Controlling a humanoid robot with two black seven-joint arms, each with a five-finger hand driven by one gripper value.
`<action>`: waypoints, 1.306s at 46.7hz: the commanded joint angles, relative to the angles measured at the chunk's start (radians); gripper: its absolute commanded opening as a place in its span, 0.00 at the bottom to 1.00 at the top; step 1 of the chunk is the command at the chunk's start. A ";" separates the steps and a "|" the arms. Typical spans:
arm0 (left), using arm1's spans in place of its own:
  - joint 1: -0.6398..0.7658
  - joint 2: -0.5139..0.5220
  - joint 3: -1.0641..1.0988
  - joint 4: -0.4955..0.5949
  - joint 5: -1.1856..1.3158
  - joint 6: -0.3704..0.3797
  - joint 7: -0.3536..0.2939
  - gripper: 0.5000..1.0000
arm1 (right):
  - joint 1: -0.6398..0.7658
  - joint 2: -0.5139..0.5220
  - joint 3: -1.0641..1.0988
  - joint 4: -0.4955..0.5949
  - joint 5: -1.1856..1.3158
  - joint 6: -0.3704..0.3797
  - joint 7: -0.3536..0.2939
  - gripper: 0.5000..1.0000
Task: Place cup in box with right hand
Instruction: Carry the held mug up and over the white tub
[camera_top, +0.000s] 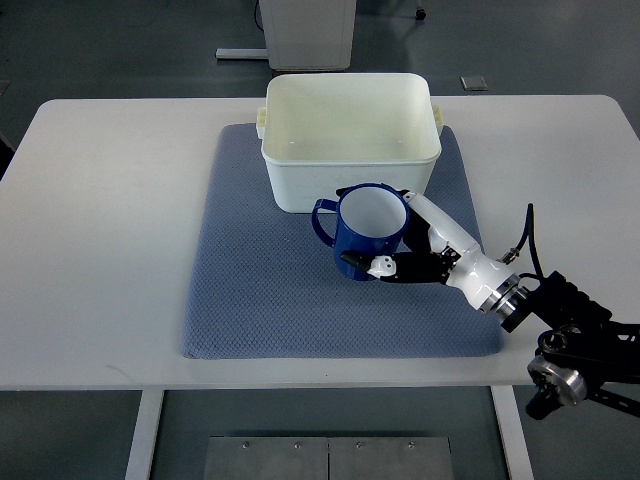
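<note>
White laminate covers the bench (110, 230), a broad top with rounded corners that fills most of the view. A blue-grey woven mat (260, 290) lies across its middle, its weave showing a fine diamond pattern, its near edge close to the bench's front edge. At the far end of the mat sits the box (350, 140), a cream plastic tub with rounded corners and small lugs at its sides; its inside is bare.

Just in front of the box's near wall is the cup (367, 232), dark blue outside and white inside, upright, with its handle pointing to the picture's left. The right hand (415, 250) grips it: white fingers (430, 215) wrap the cup's right side, and a dark thumb with a white tip presses the near side. Whether the cup rests on the mat or is lifted off it cannot be told. The black arm runs off toward the lower right corner.

Beyond the bench the floor (120, 50) is grey, with a white cabinet base (310, 30) behind the box and a small floor plate (473, 82) to its right. Below the front edge, a metal plate (325, 458) shows between the bench legs.
</note>
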 joint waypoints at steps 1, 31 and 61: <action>0.001 0.000 0.000 0.000 0.000 0.000 0.000 1.00 | 0.040 -0.003 -0.001 0.001 0.023 0.001 -0.005 0.00; 0.000 0.000 0.000 0.000 0.000 0.000 0.000 1.00 | 0.355 0.051 -0.054 -0.117 0.278 0.006 -0.116 0.00; 0.000 0.000 0.000 0.000 0.000 0.001 0.000 1.00 | 0.416 0.290 -0.050 -0.507 0.307 0.058 -0.204 0.00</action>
